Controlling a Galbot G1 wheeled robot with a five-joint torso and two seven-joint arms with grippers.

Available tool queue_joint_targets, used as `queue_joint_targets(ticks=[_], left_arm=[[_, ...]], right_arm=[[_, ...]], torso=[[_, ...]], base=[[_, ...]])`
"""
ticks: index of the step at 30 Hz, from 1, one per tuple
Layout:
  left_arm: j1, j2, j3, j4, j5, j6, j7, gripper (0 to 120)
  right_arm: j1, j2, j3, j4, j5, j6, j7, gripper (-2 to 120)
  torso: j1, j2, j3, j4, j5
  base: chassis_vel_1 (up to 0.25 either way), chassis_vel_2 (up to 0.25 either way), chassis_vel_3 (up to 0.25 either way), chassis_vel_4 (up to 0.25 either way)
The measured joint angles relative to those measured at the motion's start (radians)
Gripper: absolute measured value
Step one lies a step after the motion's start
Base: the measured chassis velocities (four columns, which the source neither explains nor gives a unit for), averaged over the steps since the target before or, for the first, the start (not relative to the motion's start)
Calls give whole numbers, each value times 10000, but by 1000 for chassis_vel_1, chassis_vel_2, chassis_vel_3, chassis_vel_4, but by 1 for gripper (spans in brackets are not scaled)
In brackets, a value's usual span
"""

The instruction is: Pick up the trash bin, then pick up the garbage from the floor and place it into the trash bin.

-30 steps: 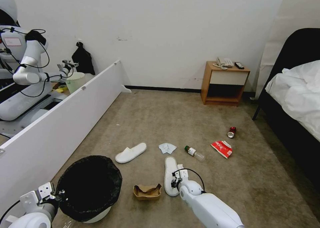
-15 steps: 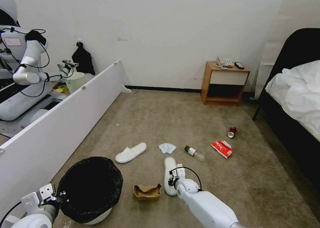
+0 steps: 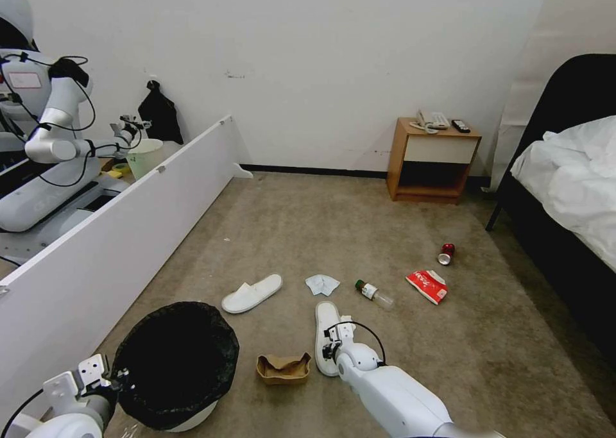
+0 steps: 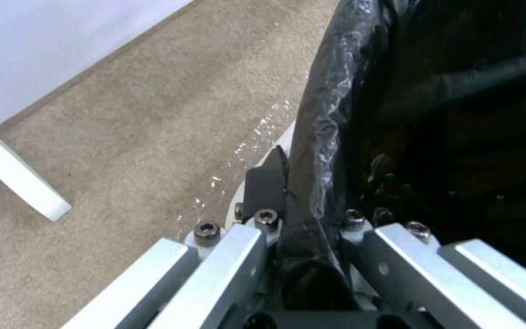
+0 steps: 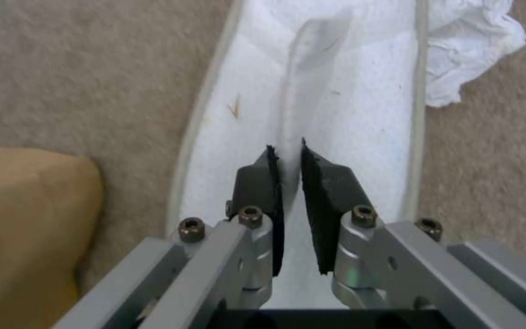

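The trash bin (image 3: 176,361), white with a black bag over its rim, is at the lower left. My left gripper (image 3: 119,379) is shut on its near rim; the left wrist view shows the pads (image 4: 263,192) pinching the bag-covered rim (image 4: 324,137). My right gripper (image 3: 330,349) sits low on a white slipper (image 3: 326,319) and is shut on a raised fold of its fabric (image 5: 287,155). On the carpet lie more garbage: a second slipper (image 3: 251,293), a tissue (image 3: 321,284), a bottle (image 3: 374,294), a red packet (image 3: 428,285), a red can (image 3: 446,254) and a cardboard scrap (image 3: 283,368).
A long white board (image 3: 115,233) fences the left side, with another robot (image 3: 45,136) and a pale green bin (image 3: 144,156) behind it. A wooden nightstand (image 3: 433,159) stands at the back wall. A bed (image 3: 571,188) lines the right. A crumpled tissue (image 5: 470,50) lies beside the held slipper.
My right gripper has drawn slightly back and to the left along the slipper. The trash bin and left gripper have shifted a little to the right.
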Motion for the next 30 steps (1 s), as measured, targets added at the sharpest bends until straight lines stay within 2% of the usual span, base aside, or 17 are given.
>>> queue_joint_targets(ticks=[5,7,20,24,30], left_arm=[[-48,-15,29,36,1,-20,11,1],[-63,-47,72,69,29,-29,19,1],[18,-121,74,39,126,-91,100,1],[30,-136,71,37,184,-97,107,1],[7,-106,43,81,195,-98,108,1]], right_arm=[[0,28,-11,-126,-127,-75,-5,8],[-21,71,-6,-275,-270,-77,-52,0],[-131,42,-17,-182,-367,-38,9,0],[-222,-139,-94,206,-143,-70,199,0],[-383,-871,-314,1583,632,-309,831,0]], torso=[[0,0,0,0,0],[0,0,0,0,0],[0,0,0,0,0],[0,0,0,0,1],[0,0,0,-1,1]], base=[[0,0,0,0],[0,0,0,0],[0,0,0,0],[0,0,0,0],[0,0,0,0]])
